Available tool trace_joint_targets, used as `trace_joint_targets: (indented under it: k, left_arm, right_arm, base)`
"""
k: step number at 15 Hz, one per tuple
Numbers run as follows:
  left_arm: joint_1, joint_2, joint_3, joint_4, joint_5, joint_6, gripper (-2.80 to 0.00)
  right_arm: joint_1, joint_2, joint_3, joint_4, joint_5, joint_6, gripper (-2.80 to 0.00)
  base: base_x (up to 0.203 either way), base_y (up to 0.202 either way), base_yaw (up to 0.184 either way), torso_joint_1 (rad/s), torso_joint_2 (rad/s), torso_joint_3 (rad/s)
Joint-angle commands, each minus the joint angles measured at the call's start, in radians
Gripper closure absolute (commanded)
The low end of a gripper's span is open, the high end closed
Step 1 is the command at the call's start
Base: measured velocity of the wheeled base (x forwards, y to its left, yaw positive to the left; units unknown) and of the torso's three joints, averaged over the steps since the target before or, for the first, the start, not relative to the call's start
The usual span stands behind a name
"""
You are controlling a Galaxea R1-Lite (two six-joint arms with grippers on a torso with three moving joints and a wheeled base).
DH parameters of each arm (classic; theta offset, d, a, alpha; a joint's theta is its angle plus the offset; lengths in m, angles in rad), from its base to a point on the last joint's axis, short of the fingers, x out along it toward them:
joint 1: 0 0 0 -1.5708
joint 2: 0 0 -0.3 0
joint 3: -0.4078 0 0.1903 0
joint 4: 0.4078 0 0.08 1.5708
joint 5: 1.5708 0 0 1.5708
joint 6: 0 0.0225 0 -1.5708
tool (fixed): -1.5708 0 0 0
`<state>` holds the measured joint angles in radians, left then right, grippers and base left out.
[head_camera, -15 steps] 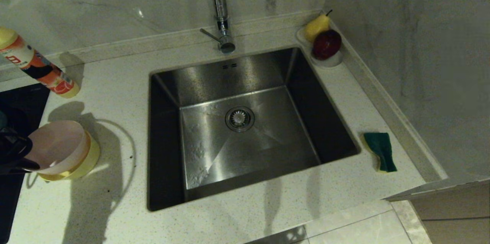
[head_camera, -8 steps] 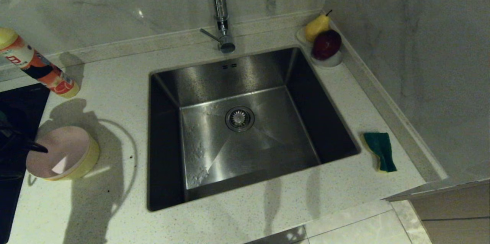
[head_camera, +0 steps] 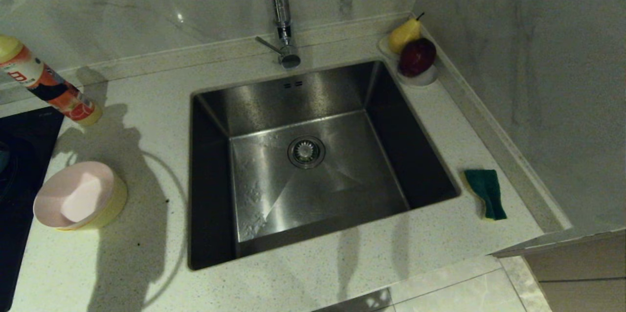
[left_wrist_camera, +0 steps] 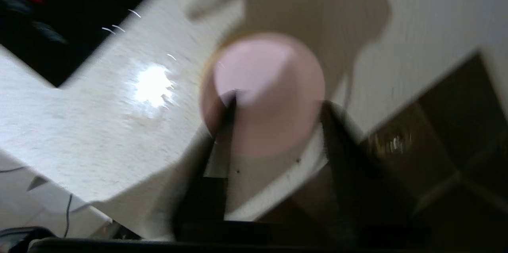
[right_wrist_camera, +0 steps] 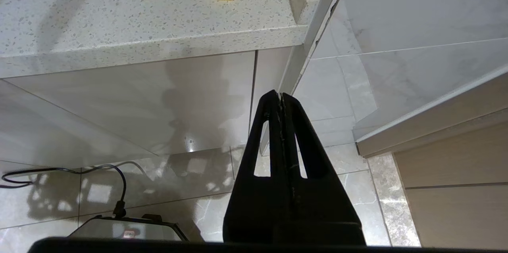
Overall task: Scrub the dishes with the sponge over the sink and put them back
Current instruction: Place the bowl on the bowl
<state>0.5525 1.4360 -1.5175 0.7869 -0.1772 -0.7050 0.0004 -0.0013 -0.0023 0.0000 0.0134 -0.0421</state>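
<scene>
Pink bowl (head_camera: 73, 193) nested in yellow bowl (head_camera: 111, 204), stack upright on desk (head_camera: 146, 263) just left of sink (head_camera: 313, 155). Blue bowl not visible.

Left tool (left_wrist_camera: 278, 106) out of head view; in left wrist view poised above the stack, fingers parted to a middling gap, nothing between them, pink bowl directly beneath and framed by both fingers (left_wrist_camera: 222, 142). Contact with rim not discernible through blur.

Sponge (head_camera: 485, 192) on desk right of sink, near right edge, long axis running roughly front to back, green side up. Well apart from the bowls, sink between.

Right tool (right_wrist_camera: 281, 96) pressed closed, empty, held out past desk's front edge, pointing at floor; sponge ahead of it. Nearer arm for sponge: right. Nearer arm for bowls: left.

Around: faucet (head_camera: 281, 13) behind sink; bottle (head_camera: 46, 86) far left; pear (head_camera: 405, 33) and red fruit (head_camera: 417, 56) on white dish, back right. Nothing in the way of either reach.
</scene>
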Motion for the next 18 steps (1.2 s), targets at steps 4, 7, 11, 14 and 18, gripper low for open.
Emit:
trace_joint_targets:
  k: [4,7,11,14,18]
  left_arm:
    - [0.067,0.043,-0.047,0.007,0.110,-0.040,0.00]
    - [0.149,0.108,-0.060,-0.019,0.107,-0.077,0.00]
    - [0.235,0.189,-0.079,-0.168,0.103,-0.136,0.00]
    - [0.289,0.276,-0.144,-0.180,0.084,-0.143,0.00]
    - [0.331,0.368,-0.202,-0.182,0.078,-0.159,-2.80]
  right_arm:
    - [0.000,0.000,-0.001,0.000,0.000,-0.001,0.00]
    - [0.001,0.000,0.001,0.000,0.000,-0.001,0.00]
    - [0.000,0.000,0.001,0.000,0.000,-0.001,0.00]
    - [0.000,0.000,0.001,0.000,0.000,-0.001,0.00]
    - [0.001,0.000,0.000,0.000,0.000,-0.001,0.00]
  base:
    - [0.000,0.000,0.000,0.000,0.00,0.000]
    - [0.000,0.000,0.000,0.000,0.00,0.000]
    - [0.000,0.000,0.000,0.000,0.00,0.000]
    - [0.000,0.000,0.000,0.000,0.00,0.000]
    - [0.000,0.000,0.000,0.000,0.00,0.000]
